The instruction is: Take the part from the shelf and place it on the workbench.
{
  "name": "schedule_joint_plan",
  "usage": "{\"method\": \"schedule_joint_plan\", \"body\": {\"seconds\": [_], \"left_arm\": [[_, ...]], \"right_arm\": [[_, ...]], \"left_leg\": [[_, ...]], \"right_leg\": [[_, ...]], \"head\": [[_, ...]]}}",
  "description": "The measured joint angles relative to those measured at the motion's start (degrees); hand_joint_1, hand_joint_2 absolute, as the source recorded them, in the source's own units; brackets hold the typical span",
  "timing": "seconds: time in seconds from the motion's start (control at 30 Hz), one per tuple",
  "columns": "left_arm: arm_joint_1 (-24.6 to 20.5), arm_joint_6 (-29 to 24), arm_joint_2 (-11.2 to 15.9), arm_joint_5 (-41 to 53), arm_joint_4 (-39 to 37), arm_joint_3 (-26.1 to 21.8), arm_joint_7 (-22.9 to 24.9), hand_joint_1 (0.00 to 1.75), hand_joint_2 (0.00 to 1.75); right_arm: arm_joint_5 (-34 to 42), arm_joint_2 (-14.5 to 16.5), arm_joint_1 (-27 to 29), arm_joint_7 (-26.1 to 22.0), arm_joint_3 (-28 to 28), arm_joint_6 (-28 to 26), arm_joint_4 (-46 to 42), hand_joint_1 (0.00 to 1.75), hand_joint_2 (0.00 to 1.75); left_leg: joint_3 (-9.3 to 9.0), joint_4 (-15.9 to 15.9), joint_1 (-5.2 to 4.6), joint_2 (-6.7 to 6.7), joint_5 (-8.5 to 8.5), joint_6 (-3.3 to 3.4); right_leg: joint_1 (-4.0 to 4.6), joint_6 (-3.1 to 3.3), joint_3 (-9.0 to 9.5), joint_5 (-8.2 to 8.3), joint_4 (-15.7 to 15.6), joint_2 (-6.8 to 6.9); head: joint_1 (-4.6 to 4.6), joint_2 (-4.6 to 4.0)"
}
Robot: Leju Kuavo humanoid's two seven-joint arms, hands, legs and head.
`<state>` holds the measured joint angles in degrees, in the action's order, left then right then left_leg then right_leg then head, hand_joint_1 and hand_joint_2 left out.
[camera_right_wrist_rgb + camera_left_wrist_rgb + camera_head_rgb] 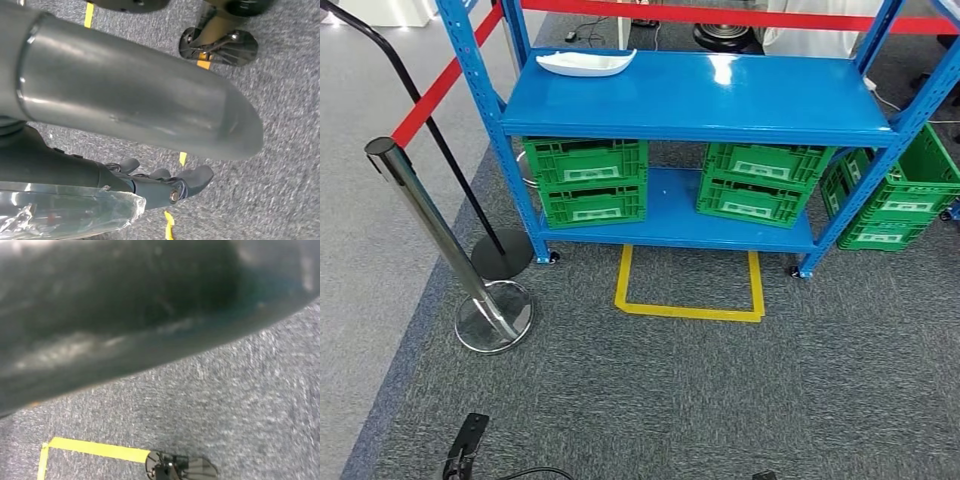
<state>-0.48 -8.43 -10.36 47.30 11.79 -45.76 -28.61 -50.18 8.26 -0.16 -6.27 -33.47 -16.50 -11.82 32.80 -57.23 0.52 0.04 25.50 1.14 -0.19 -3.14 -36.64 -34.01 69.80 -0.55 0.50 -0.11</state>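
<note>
While the white boat-shaped plastic part lies on the blue metal shelf's top board, the approach is in hand; next, reach up. The right hand hangs empty, fingers extended; left hand's state I cannot tell.

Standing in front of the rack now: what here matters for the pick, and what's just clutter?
Job:
white part on the top shelf
right hand, hanging, holding nothing

Clutter:
green crates
chrome stanchion
yellow floor tape
red barrier tape
</note>
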Motion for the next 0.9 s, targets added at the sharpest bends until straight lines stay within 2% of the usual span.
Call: {"method": "schedule_joint_plan", "body": {"seconds": [0.03, 0.07, 0.1, 0.13, 0.17, 0.2, 0.23, 0.27, 0.4, 0.43, 0.47, 0.53, 0.57, 0.6, 0.63, 0.7, 0.73, 0.77, 0.8, 0.9], "left_arm": [[0.0, 0.0, 0.0, 0.0, 0.0, 0.0, 0.0, 0.0, 0.0], [0.1, 0.0, 0.0, 0.0, 0.0, 0.0, 0.0, 0.0, 0.0], [0.1, 0.0, 0.0, 0.0, 0.0, 0.0, 0.0, 0.0, 0.0], [0.2, 0.0, -0.1, 0.0, 0.0, 0.0, 0.0, 0.0, 0.0], [0.2, 0.0, -0.1, 0.0, 0.0, -0.1, 0.0, 0.0, 0.0], [0.2, 0.0, -0.1, 0.0, 0.0, -0.1, 0.0, 0.0, 0.0], [0.1, 0.0, 0.0, 0.0, 0.0, -0.1, 0.0, 0.0, 0.0], [0.1, 0.0, 0.0, 0.0, 0.0, -0.1, 0.0, 0.0, 0.0], [0.0, 0.0, 0.0, -0.1, 0.0, -0.1, 0.0, 0.0, 0.0], [-0.1, 0.0, -0.1, -0.1, 0.0, -0.1, 0.0, 0.0, 0.0], [-0.1, 0.0, -0.1, -0.1, 0.0, -0.1, 0.0, 0.0, 0.0], [-0.1, 0.0, -0.1, -0.1, 0.0, -0.1, 0.0, 0.0, 0.0], [-0.1, 0.0, -0.1, -0.1, 0.0, -0.1, 0.0, 0.0, 0.0], [0.0, 0.0, -0.1, -0.1, 0.0, -0.1, 0.1, 0.0, 0.0], [0.1, 0.0, -0.1, -0.1, 0.0, -0.1, 0.1, 0.0, 0.0], [0.2, 0.0, -0.1, -0.1, 0.0, -0.2, 0.1, 0.0, 0.0], [0.1, 0.0, -0.1, -0.1, 0.0, -0.1, 0.1, 0.0, 0.0], [0.0, 0.0, -0.1, 0.0, 0.0, -0.1, 0.1, 0.0, 0.0], [0.0, 0.0, -0.1, 0.0, 0.0, -0.1, 0.1, 0.0, 0.0], [0.2, 0.0, -0.2, 0.0, 0.0, -0.2, 0.2, 0.0, 0.0]], "right_arm": [[0.0, 0.0, 0.1, 0.0, 0.0, 0.0, 0.0, 0.0, 0.0], [0.0, 0.0, 0.1, 0.0, 0.0, 0.0, 0.0, 0.0, 0.0], [0.0, 0.0, 0.2, 0.0, 0.0, 0.0, 0.0, 0.0, 0.0], [0.0, 0.0, 0.2, 0.0, 0.0, 0.0, 0.0, 0.0, 0.0], [0.0, 0.0, 0.2, 0.0, 0.0, 0.0, 0.0, 0.0, 0.0], [0.0, -0.1, 0.2, 0.0, 0.0, 0.0, 0.0, 0.0, 0.0], [0.0, -0.1, 0.2, 0.0, 0.0, 0.0, 0.1, 0.0, 0.0], [0.0, -0.1, 0.1, 0.0, 0.0, 0.0, 0.1, 0.0, 0.0], [0.0, -0.1, 0.2, 0.1, -0.1, 0.0, 0.2, 0.0, 0.0], [0.0, -0.1, 0.2, 0.1, -0.1, 0.0, 0.2, 0.0, 0.0], [0.0, -0.1, 0.1, 0.1, -0.1, 0.0, 0.2, 0.0, 0.0], [0.0, -0.1, 0.0, 0.1, -0.1, 0.0, 0.2, 0.0, 0.0], [0.0, -0.1, 0.1, 0.1, -0.1, 0.0, 0.2, 0.0, 0.0], [0.0, -0.1, 0.2, 0.1, -0.1, 0.0, 0.1, 0.0, 0.0], [0.0, -0.1, 0.3, 0.1, -0.1, 0.0, 0.2, 0.0, 0.0], [0.0, -0.1, 0.2, 0.1, -0.1, 0.0, 0.2, 0.0, 0.0], [0.0, -0.1, 0.2, 0.1, -0.1, 0.1, 0.2, 0.0, 0.0], [0.0, -0.1, 0.1, 0.1, -0.1, 0.1, 0.2, 0.0, 0.0], [-0.1, -0.1, 0.1, 0.1, -0.1, 0.1, 0.2, 0.0, 0.0], [-0.6, -0.1, 0.0, 0.2, -0.1, 0.3, 0.2, 0.0, 0.0]], "left_leg": [[-0.33, 0.0, -0.01, -0.01, 0.33, 0.05], [-0.73, 0.0, 0.0, -0.03, 0.69, 0.02], [-1.25, 0.0, 0.03, -0.06, 1.1, -0.06], [-1.93, 0.0, 0.1, -0.09, 1.58, -0.21], [-2.69, 0.0, 0.17, -0.11, 2.14, -0.45], [-3.31, -0.1, 0.09, -0.14, 2.71, -0.77], [-3.71, -0.1, -0.02, -0.16, 3.15, -1.08], [-3.9, -0.2, -0.17, -0.18, 3.41, -1.36], [-3.94, -0.6, -0.17, -0.17, 4.36, -2.2], [-3.09, -2.5, -0.14, -0.15, 5.36, -2.46], [-1.4, -5.7, -0.12, -0.13, 6.76, -2.64], [3.5, -13.8, -0.11, -0.13, 9.5, -2.82], [5.45, -16.5, -0.1, -0.13, 9.66, -2.82], [6.45, -17.1, -0.09, -0.13, 8.54, -2.77], [6.35, -15.5, -0.08, -0.13, 6.26, -2.66], [4.14, -8.6, -0.11, -0.13, 0.92, -2.35], [2.81, -5.1, -0.15, -0.13, -0.34, -2.2], [1.93, -2.8, -0.21, -0.13, -0.69, -2.06], [1.49, -1.8, -0.29, -0.15, -0.24, -1.9], [0.88, -1.0, -0.13, -0.19, 0.36, -0.99]], "right_leg": [[-0.07, -0.19, -2.28, -1.03, 3.5, 0.02], [-0.11, -0.33, -3.87, -0.97, 5.5, 0.03], [-0.15, -0.41, -4.32, 0.47, 5.0, 0.04], [-0.21, -0.45, -3.62, 2.97, 2.3, 0.07], [-0.3, -0.49, -2.18, 5.81, -1.7, 0.15], [-0.34, -0.49, -0.5, 7.83, -5.5, 0.21], [-0.37, -0.28, 0.8, 8.96, -8.2, 0.21], [-0.36, 0.01, 1.47, 9.18, -9.5, 0.19], [-0.38, 1.74, 2.05, 8.25, -10.0, 0.03], [-0.47, 2.15, 2.34, 8.04, -10.1, 0.03], [-0.5, 2.49, 2.6, 7.81, -10.1, 0.05], [-0.48, 2.89, 3.04, 7.28, -10.2, 0.04], [-0.48, 2.94, 3.37, 7.0, -10.2, -0.02], [-0.48, 2.91, 3.79, 6.68, -10.2, -0.09], [-0.49, 2.81, 4.32, 6.35, -10.2, -0.18], [-0.44, 2.43, 5.29, 5.57, -10.2, -0.32], [-0.33, 2.12, 5.49, 5.14, -10.1, -0.38], [-0.24, 1.77, 5.54, 4.81, -10.2, -0.4], [-0.15, 1.41, 5.49, 4.62, -10.4, -0.41], [-0.18, 0.37, 5.72, 4.14, -10.3, -0.22]], "head": [[-0.01, 0.0], [-0.01, 0.0], [-0.02, 0.0], [-0.01, 0.0], [-0.02, 0.0], [-0.12, -0.01], [-0.21, -0.01], [-0.18, -0.01], [0.45, 0.01], [0.55, 0.01], [0.73, 0.01], [0.95, 0.0], [1.0, 0.0], [1.03, 0.0], [1.05, 0.0], [1.05, 0.0], [1.08, 0.0], [1.05, 0.0], [1.05, 0.0], [0.9, 0.0]]}}
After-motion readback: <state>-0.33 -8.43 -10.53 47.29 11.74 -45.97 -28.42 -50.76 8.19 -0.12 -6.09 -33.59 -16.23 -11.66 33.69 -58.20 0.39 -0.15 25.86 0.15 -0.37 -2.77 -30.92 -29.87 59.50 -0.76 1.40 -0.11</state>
